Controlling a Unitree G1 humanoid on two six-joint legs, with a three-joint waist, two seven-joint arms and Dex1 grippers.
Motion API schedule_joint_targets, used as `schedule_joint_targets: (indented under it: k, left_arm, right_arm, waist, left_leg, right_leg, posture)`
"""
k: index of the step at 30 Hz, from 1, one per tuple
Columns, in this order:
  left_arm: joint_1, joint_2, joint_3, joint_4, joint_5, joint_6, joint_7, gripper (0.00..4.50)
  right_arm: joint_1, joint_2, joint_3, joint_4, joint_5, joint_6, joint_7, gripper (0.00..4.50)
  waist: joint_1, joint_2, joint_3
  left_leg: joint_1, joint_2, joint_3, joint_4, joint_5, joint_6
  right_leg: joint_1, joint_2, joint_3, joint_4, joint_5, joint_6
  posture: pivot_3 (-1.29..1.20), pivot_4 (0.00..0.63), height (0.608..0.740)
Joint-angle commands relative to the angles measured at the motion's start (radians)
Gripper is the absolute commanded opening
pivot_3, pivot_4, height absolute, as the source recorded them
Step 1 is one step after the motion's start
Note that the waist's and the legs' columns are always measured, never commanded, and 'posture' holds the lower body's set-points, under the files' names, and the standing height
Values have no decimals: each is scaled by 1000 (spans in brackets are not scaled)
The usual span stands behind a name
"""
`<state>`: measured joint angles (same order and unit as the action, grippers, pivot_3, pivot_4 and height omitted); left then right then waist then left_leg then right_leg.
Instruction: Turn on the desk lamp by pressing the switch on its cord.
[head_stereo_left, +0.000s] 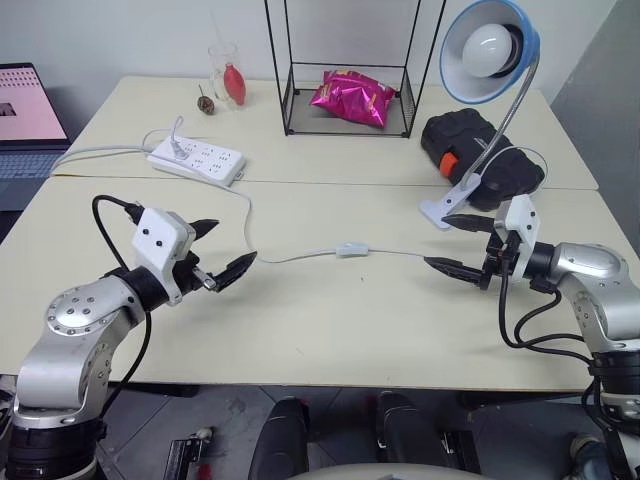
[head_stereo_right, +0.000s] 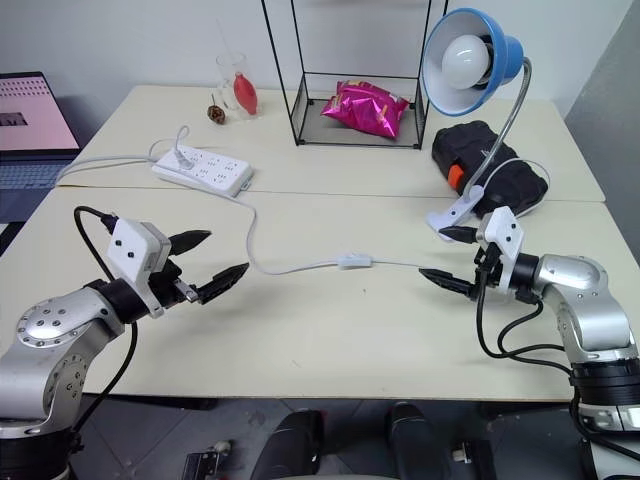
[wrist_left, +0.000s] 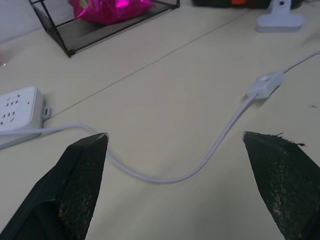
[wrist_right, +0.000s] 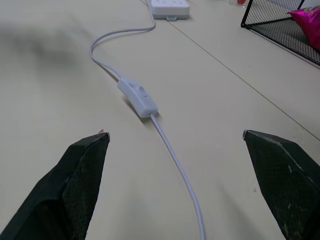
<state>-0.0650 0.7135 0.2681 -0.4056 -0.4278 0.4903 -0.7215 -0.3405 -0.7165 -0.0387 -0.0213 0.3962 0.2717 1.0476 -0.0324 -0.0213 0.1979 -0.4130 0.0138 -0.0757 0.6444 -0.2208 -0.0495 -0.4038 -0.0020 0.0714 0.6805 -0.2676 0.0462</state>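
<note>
The switch (head_stereo_left: 351, 249) lies mid-desk on the limp cord (head_stereo_left: 290, 256), between both spread, empty pincers (head_stereo_left: 222, 250) (head_stereo_left: 462, 243). It looks light and likely to skid; pin its body while pressing. Lamp (head_stereo_left: 490, 50) unlit.

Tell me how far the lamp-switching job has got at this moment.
Done: nothing yet; the lamp's bulb looks unlit. In hand: the left gripper and right gripper hover open on either side of the switch, touching neither it nor the cord. Left: reach the switch and press it.
</note>
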Motion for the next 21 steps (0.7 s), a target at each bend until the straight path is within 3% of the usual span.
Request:
schedule_joint_targets:
  k: [1,9,21]
  left_arm:
    - [-21,26,-11,-3,6,-42,-37,4483]
    - [-151,26,-119,130,49,-94,-106,4483]
    - [-486,-114,-341,503,30,-6,-300,4483]
  right_arm:
    - [-4,6,-14,-48,6,-4,-11,4500]
    - [10,0,-27,-130,23,55,-46,4500]
    - [120,3,-52,-516,173,447,-261,4500]
  waist:
    - [0,0,0]
    - [1,0,0]
    - [2,0,0]
  left_leg:
    - [0,0,0,0,0,0]
    - [0,0,0,0,0,0]
    - [-2,-1,-2,1,0,0]
  right_leg:
    - [0,0,0,0,0,0]
    - [0,0,0,0,-1,1]
    - [0,2,-1,1,-1,1]
  posture:
    - [0,150,740]
    - [0,150,740]
    - [0,150,740]
